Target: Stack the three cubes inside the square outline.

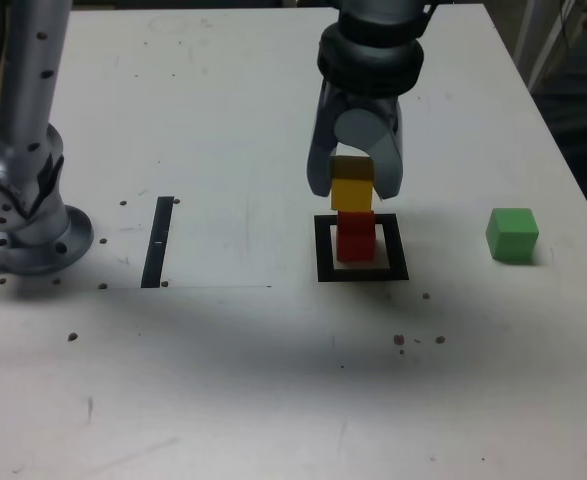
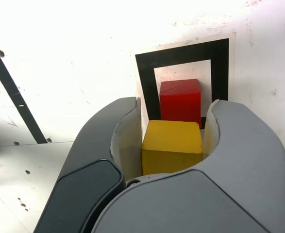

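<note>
Yellow cube (image 1: 352,190) is pinched between the fingers (image 1: 389,165), one pad on each side face, per the wrist view. It is held directly above the red cube (image 1: 354,235); in the exterior view the yellow underside looks to be touching or just short of the red top face, contact cannot be confirmed.

Red cube is seated inside the square outline (image 1: 361,272), on the white centre, closer to the near edge of the frame than the far one.

Key relation: in the wrist view the yellow cube (image 2: 172,145) overlaps the near edge of the red cube (image 2: 180,99), faces roughly parallel, some apparent offset to one side. Whether that is true misalignment or camera angle cannot be told. In the exterior view the edges line up closely.

Step judged: placing the second cube. Next move is likely a short descent if any, then release; a skewed release could tip the stack.

Green cube (image 1: 513,235) is left alone on the table (image 1: 223,380), well apart on the exterior view's right, not yet stacked. Gripper (image 1: 357,175) would have to travel that way for it.

Thin black strip (image 1: 159,241) lies on the exterior view's left, near the arm base (image 1: 28,235); not involved.
</note>
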Available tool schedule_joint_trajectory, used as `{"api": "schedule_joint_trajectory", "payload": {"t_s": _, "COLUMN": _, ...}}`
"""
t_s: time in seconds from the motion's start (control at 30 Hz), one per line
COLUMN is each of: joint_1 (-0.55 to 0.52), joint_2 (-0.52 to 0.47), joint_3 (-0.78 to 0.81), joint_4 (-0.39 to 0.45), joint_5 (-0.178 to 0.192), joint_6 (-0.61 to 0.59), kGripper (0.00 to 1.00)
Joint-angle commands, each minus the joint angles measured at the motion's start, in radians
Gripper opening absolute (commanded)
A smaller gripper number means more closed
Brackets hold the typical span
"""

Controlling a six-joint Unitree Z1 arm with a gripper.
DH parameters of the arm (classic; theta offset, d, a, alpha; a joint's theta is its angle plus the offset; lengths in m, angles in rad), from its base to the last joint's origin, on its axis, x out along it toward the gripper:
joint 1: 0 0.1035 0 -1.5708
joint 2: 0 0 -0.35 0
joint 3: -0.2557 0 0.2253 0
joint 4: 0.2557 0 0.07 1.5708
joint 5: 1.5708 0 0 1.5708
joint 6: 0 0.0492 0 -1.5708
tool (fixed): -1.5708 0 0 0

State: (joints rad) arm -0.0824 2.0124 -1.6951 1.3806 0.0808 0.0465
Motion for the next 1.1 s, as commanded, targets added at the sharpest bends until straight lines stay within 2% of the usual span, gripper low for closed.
{"api": "schedule_joint_trajectory", "payload": {"t_s": 0.0, "joint_1": 0.002, "joint_2": 0.015, "joint_3": -0.005, "joint_4": -0.004, "joint_5": -0.004, "joint_6": -0.001, "kGripper": 0.3}}
{"api": "schedule_joint_trajectory", "payload": {"t_s": 0.7, "joint_1": 0.033, "joint_2": 0.065, "joint_3": 0.017, "joint_4": -0.044, "joint_5": -0.026, "joint_6": 0.021, "kGripper": 0.32}}
{"api": "schedule_joint_trajectory", "payload": {"t_s": 0.77, "joint_1": 0.036, "joint_2": 0.067, "joint_3": 0.022, "joint_4": -0.05, "joint_5": -0.031, "joint_6": 0.023, "kGripper": 0.42}}
{"api": "schedule_joint_trajectory", "payload": {"t_s": 0.93, "joint_1": 0.039, "joint_2": 0.069, "joint_3": 0.037, "joint_4": -0.069, "joint_5": -0.037, "joint_6": 0.029, "kGripper": 0.9}}
{"api": "schedule_joint_trajectory", "payload": {"t_s": 1.0, "joint_1": 0.04, "joint_2": 0.068, "joint_3": 0.042, "joint_4": -0.074, "joint_5": -0.038, "joint_6": 0.03, "kGripper": 0.99}}
{"api": "schedule_joint_trajectory", "payload": {"t_s": 1.07, "joint_1": 0.042, "joint_2": 0.065, "joint_3": 0.047, "joint_4": -0.077, "joint_5": -0.038, "joint_6": 0.03, "kGripper": 1.0}}
